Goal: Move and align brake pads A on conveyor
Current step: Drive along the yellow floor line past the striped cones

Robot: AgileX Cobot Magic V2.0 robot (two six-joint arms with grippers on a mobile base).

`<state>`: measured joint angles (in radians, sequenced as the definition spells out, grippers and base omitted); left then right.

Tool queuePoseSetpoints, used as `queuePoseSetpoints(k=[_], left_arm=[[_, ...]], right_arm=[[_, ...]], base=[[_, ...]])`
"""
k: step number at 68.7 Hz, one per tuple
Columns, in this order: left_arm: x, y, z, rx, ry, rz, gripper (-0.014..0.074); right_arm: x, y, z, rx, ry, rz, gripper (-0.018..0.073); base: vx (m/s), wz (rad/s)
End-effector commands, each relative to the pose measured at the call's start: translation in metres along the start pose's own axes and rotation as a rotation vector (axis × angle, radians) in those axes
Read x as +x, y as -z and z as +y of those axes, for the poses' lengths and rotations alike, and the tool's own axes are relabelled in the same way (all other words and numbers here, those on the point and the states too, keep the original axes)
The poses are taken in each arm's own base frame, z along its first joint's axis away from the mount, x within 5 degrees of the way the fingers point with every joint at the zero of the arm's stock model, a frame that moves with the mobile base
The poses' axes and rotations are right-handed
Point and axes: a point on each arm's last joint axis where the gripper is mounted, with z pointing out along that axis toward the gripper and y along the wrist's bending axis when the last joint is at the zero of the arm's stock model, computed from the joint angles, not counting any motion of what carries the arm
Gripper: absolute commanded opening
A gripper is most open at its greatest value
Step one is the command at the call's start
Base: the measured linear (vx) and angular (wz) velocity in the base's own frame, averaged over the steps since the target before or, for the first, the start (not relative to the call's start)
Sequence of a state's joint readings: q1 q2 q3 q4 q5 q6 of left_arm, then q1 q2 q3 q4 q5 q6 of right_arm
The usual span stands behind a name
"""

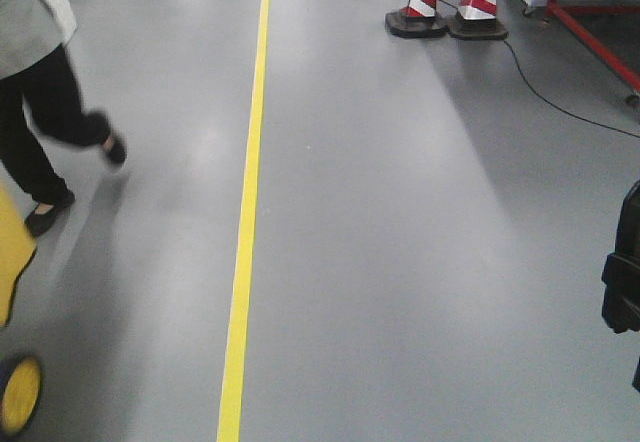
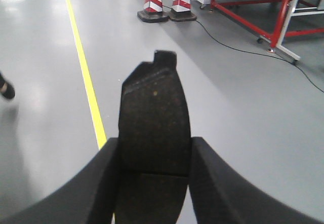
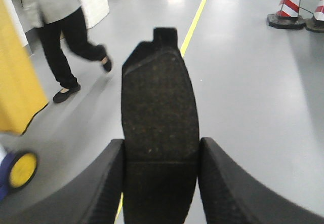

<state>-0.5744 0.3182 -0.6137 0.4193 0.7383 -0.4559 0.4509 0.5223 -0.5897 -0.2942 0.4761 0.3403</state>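
**Stock on view: two brake pads A, one per hand, above the shop floor**

1. Left hand: closed on the left brake pad. Both black fingers press its long sides near the lower end. The pad stands lengthwise and points to 12 o'clock in the left wrist view. Dark grey, speckled face, thin groove across it level with the fingertips, small square tab at the top end.

2. Right hand: closed on the right brake pad. Same hold, same 12 o'clock heading, with groove and top tab alike.

3. Floor: grey, glossy, seen behind both pads.

4. Yellow line: runs from 6 to 12 o'clock in the front view.

5. Two red-and-white cones: side by side at 1 o'clock on black bases.

6. Black cable: trails from the cones toward 3 o'clock.

7. Red frame: at 2 o'clock in the left wrist view.

8. Person: grey top, black trousers, flat black shoes, mid-stride at 10 o'clock, left of the line.

9. Yellow cart: at 8 o'clock, one yellow wheel below it.
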Motion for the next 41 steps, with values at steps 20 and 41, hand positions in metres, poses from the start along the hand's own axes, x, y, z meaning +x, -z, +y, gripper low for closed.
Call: queuePoseSetpoints(k=[20,41], left_arm=[[-0.0157,0.0023,-0.0032,0.032,-0.013,-0.102,-0.0006],[-0.0157,0.0023,-0.0032,0.032,-0.013,-0.102,-0.0006]], right_arm=[[-0.0181,0.0044,0.0023,-0.024,0.023,-0.123,-0.0007],[-0.0181,0.0044,0.0023,-0.024,0.023,-0.123,-0.0007]], base=[[0.63,0.06],[0.66,0.03]])
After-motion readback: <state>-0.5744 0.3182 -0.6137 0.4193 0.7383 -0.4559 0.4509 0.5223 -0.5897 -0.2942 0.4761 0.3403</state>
